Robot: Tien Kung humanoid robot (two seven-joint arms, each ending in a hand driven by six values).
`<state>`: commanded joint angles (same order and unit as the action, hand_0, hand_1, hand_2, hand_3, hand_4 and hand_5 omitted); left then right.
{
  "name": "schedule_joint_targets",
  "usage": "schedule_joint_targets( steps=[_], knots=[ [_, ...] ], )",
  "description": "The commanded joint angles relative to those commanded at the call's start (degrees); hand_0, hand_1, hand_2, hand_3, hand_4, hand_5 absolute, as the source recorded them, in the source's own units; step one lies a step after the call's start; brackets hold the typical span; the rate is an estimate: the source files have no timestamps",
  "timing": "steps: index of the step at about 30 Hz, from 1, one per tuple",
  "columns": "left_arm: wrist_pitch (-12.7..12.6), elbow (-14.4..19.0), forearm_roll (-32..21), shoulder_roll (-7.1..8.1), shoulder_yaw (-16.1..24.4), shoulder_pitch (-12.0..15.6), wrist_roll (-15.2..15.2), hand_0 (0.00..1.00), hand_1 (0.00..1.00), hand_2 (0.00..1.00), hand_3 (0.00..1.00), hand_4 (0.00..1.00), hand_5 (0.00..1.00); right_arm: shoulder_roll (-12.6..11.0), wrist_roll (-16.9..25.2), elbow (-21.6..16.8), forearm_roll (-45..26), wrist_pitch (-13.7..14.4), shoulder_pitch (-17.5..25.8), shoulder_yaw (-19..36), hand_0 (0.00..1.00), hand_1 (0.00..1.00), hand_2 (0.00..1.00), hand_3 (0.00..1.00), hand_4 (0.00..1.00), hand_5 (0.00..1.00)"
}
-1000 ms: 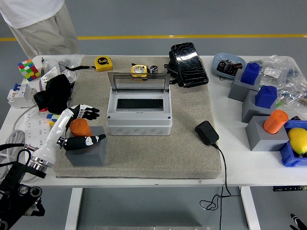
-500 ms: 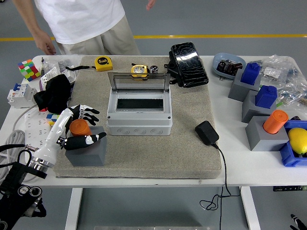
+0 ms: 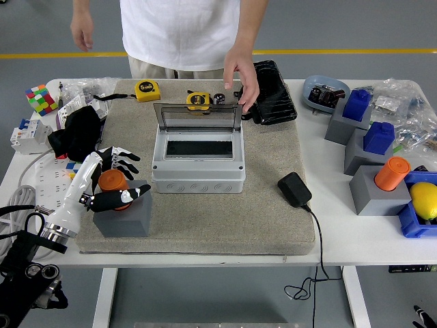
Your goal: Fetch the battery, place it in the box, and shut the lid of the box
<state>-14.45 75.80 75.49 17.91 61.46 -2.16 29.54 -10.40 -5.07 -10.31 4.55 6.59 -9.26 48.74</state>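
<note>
The orange battery (image 3: 112, 180) stands upright in a grey block (image 3: 125, 214) at the mat's left. My left hand (image 3: 117, 179) is cupped around it, open. Its fingers (image 3: 117, 157) are spread behind the battery and the thumb (image 3: 126, 197) lies in front, without a closed grip. The grey box (image 3: 198, 171) sits mid-mat with its clear lid (image 3: 196, 116) standing open. A person at the far side lowers one hand (image 3: 242, 76) to the lid's top right corner. Only a sliver of my right hand (image 3: 419, 316) shows at the bottom right corner.
Two tape measures (image 3: 147, 89) (image 3: 199, 101) and a black pouch (image 3: 272, 92) lie behind the box. A black adapter (image 3: 294, 188) with its cable lies right of it. Blue and grey blocks (image 3: 374, 140), a second orange cylinder (image 3: 392, 173) and a lemon (image 3: 425, 199) crowd the right. A black cloth (image 3: 80, 131) lies left.
The person has stepped from the far left to behind the box and brought a hand down to the lid's corner. My left hand's thumb has lifted slightly beside the battery.
</note>
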Motion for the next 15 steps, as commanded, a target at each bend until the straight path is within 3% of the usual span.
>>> schedule_joint_targets(
  steps=[3, 4, 15],
  knots=[
    [0.1, -0.2, -0.2, -0.04, -0.2, -0.1, -0.1, 0.304, 0.306, 0.407, 0.51, 0.947, 0.002, 0.0, 0.0, 0.0, 0.0, 0.0, -0.1, 0.0, 0.627, 0.645, 0.644, 0.548, 0.926, 0.475],
    [0.1, -0.2, -0.3, -0.02, -0.3, 0.0, -0.1, 0.208, 0.267, 0.402, 0.504, 0.95, 0.002, 0.0, 0.0, 0.0, 0.0, 0.0, -0.1, 0.0, 0.627, 0.645, 0.645, 0.548, 0.926, 0.474],
    [0.3, -0.2, -1.6, -0.16, -0.7, -0.2, -0.1, 0.171, 0.225, 0.389, 0.497, 0.955, 0.002, 0.0, 0.0, 0.0, 0.0, 0.0, -0.1, 0.1, 0.627, 0.643, 0.644, 0.547, 0.924, 0.474]
  ],
)
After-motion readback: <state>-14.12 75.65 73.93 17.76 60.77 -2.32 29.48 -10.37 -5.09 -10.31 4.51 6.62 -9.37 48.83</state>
